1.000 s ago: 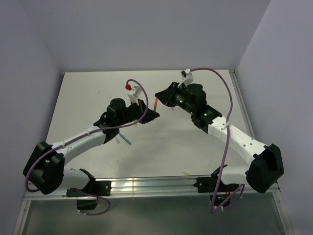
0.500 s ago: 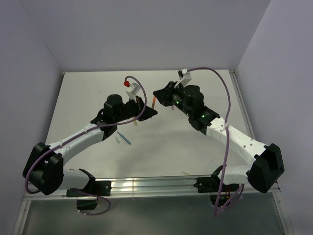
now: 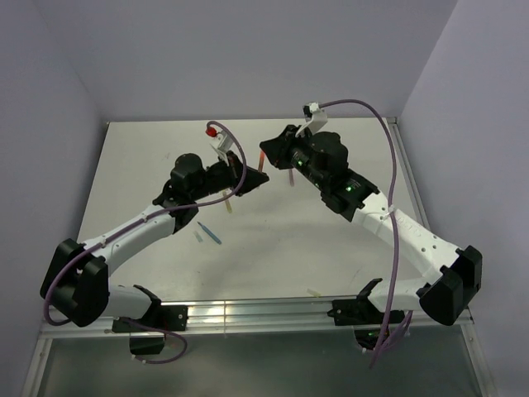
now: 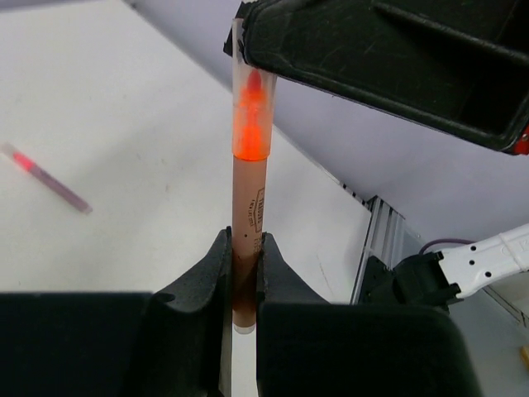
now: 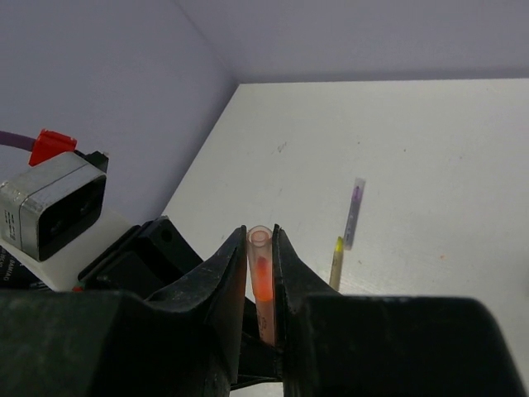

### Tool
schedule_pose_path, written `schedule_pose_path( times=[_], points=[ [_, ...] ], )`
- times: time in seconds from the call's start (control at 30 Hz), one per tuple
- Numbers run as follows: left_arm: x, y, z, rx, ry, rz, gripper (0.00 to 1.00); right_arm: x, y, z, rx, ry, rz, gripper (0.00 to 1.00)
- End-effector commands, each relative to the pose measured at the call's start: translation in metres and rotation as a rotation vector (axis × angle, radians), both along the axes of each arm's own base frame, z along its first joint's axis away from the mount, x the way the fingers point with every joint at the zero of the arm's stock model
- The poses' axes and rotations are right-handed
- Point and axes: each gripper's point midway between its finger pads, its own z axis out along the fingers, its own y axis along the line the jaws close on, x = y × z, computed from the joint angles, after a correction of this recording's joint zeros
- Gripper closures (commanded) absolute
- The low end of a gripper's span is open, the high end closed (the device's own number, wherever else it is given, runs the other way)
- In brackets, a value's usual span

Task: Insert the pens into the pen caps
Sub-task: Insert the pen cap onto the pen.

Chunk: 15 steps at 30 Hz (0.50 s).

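Note:
An orange pen (image 4: 248, 217) stands between the pads of my left gripper (image 4: 245, 248), which is shut on its lower barrel. The pen's glowing orange tip sits inside a clear pen cap (image 4: 250, 99). My right gripper (image 5: 261, 248) is shut on that cap (image 5: 262, 277), and its dark body (image 4: 380, 58) is at the top of the left wrist view. From above, the two grippers meet tip to tip over the middle of the table, left (image 3: 252, 175) and right (image 3: 271, 154), with the orange pen (image 3: 261, 160) between them.
A grey-purple pen (image 5: 354, 212) and a yellow pen (image 5: 335, 260) lie on the white table beyond the right gripper. A blue pen (image 3: 210, 232) and a pale stub (image 3: 198, 236) lie beside the left arm. Another pale stub (image 3: 315, 291) lies near the front rail (image 3: 248, 313).
Both grippers have shifted toward the far side of the table, keeping the orange pen between them. Neither grip has changed.

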Motion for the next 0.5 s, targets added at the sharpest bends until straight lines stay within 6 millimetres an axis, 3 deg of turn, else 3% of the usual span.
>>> schedule_pose_path(
  times=[0.0, 0.07, 0.17, 0.2, 0.27, 0.47],
  points=[
    [0.023, 0.029, 0.122, -0.241, -0.364, 0.191, 1.0, -0.06, 0.027, -0.043, -0.156, 0.197, 0.223, 1.0],
    [0.016, 0.025, 0.123, -0.231, -0.386, 0.176, 1.0, -0.055, 0.025, -0.023, -0.145, 0.166, 0.197, 1.0],
    [0.008, 0.02, 0.125, -0.211, -0.403, 0.156, 1.0, -0.047, 0.021, -0.008, -0.157, 0.15, 0.154, 0.96],
    [0.003, 0.017, 0.127, -0.211, -0.41, 0.145, 1.0, -0.045, 0.02, 0.01, -0.142, 0.119, 0.148, 0.94],
    [-0.004, 0.014, 0.13, -0.2, -0.425, 0.131, 1.0, -0.04, 0.015, 0.018, -0.154, 0.112, 0.111, 0.86],
    [-0.02, 0.004, 0.126, -0.183, -0.422, 0.083, 1.0, -0.033, -0.005, 0.07, -0.118, 0.014, 0.01, 0.63]
  ],
)
